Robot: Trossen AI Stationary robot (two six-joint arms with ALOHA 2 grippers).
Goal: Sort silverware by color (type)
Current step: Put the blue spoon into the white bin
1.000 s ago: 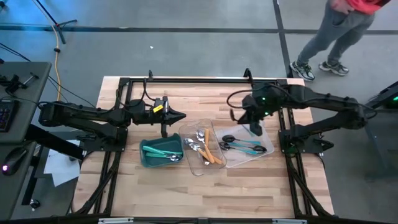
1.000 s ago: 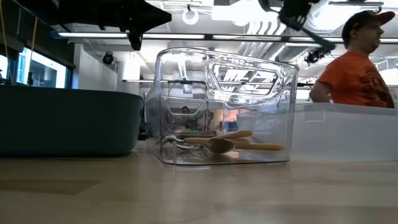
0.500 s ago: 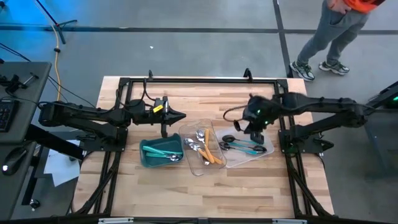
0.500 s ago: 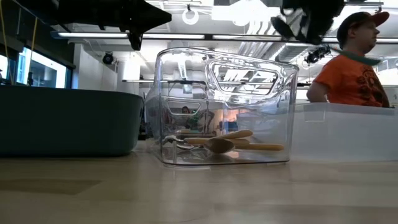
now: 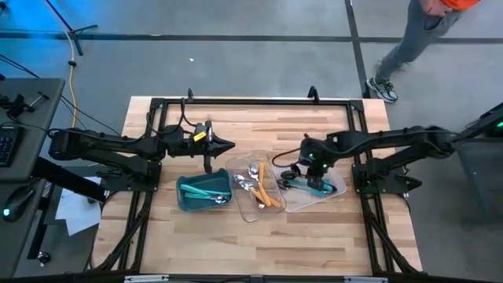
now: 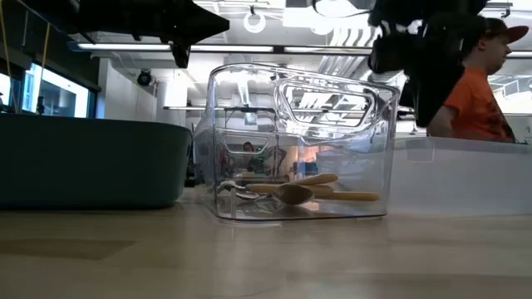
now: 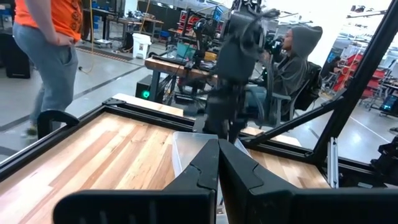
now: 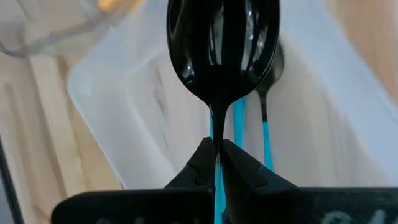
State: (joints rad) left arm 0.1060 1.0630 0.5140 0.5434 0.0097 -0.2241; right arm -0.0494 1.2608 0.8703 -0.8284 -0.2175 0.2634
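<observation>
Right gripper (image 5: pixel 302 171): fingers pinched onto the neck of a glossy black-headed spoon with a slim teal handle (image 8: pixel 222 43), low over the right clear plastic tray (image 5: pixel 338 179)
Left gripper (image 5: pixel 209 167): closed, holding nothing, hanging above the teal rectangular bin (image 5: pixel 185 203)
Middle clear tray (image 5: pixel 238 165): silver-headed spoons with orange handles (image 5: pixel 269 196)
Bin contents: teal-handled pieces (image 5: pixel 206 189)
Background: person in an orange shirt (image 6: pixel 480 100)

You see two dark jointed arms on black frame bases | left arm (image 5: pixel 118 145) — yellow tag near its wrist, black cable looped above | right arm (image 5: pixel 393 141) — small green light near its wrist | wrist fingers (image 7: pixel 239 180) black, wedge-shaped
</observation>
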